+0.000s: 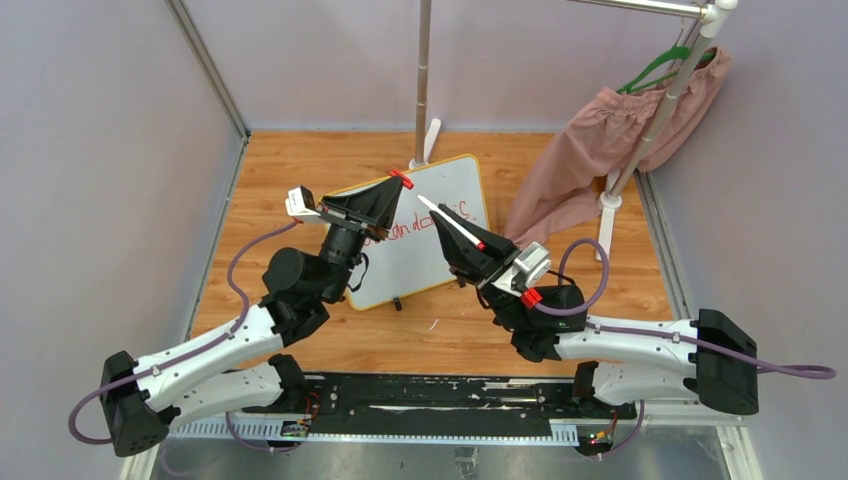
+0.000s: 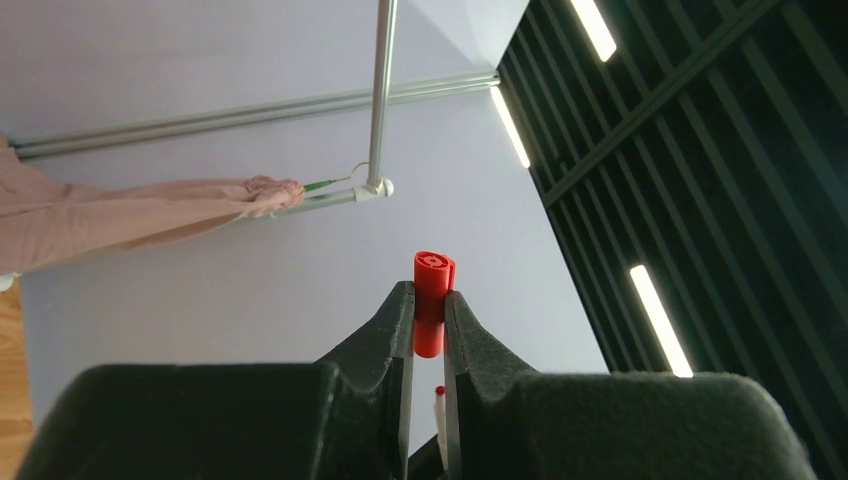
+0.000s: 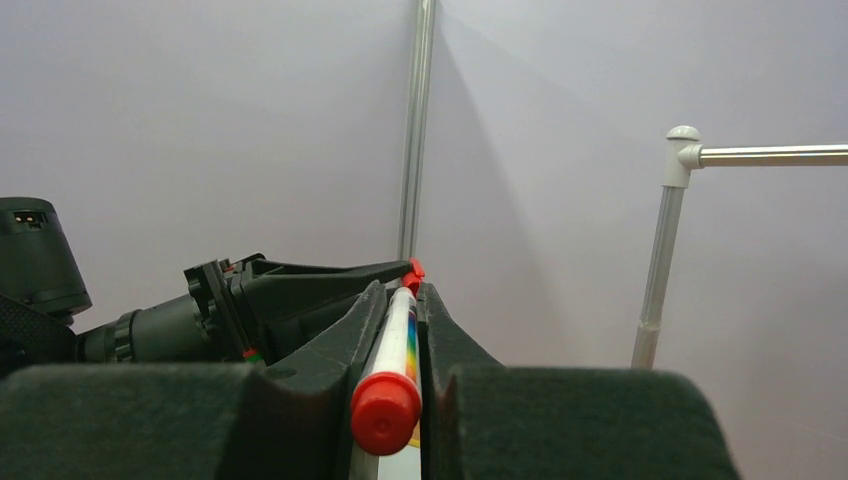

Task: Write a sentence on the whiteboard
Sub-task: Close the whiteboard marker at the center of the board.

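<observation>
1. My left fingers [image 2: 428, 318] are clenched on a red marker cap [image 2: 432, 300].
2. My right fingers [image 3: 403, 300] grasp the white marker [image 3: 400, 345].
3. The whiteboard [image 1: 425, 250] lies on the counter [image 1: 300, 170] between both arms, the sentence [image 1: 420, 226] partly hidden.

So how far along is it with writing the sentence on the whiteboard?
Done: red writing already runs across the whiteboard, though the arms hide part of it, so I can't confirm it's complete. In hand: the right gripper holds the marker above the board; the left gripper grips its red cap. Left, probably: recapping the marker and setting it down.
</observation>
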Robot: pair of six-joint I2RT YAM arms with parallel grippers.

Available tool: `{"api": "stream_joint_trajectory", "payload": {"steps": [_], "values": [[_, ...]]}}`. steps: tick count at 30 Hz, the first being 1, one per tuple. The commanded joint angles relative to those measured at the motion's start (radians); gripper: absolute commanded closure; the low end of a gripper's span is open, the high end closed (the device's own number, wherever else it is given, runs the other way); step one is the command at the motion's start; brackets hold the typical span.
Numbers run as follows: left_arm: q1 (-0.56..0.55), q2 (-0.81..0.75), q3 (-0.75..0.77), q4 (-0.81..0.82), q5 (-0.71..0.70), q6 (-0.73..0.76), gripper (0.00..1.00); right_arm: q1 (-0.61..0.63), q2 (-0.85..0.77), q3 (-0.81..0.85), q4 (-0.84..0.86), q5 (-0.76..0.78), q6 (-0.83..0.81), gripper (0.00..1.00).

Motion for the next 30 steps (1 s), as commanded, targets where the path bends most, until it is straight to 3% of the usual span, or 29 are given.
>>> {"api": "stream_joint_trajectory", "payload": {"steps": [1,30], "values": [[0.007,-0.028,0.006,0.029,-0.011,-0.001,1.00,-0.002,0.013,0.040,0.059,0.019,0.010,1.00],[0.006,-0.034,-0.006,0.023,0.031,-0.021,1.00,-0.005,0.066,0.081,0.098,0.011,0.025,1.00]]}}
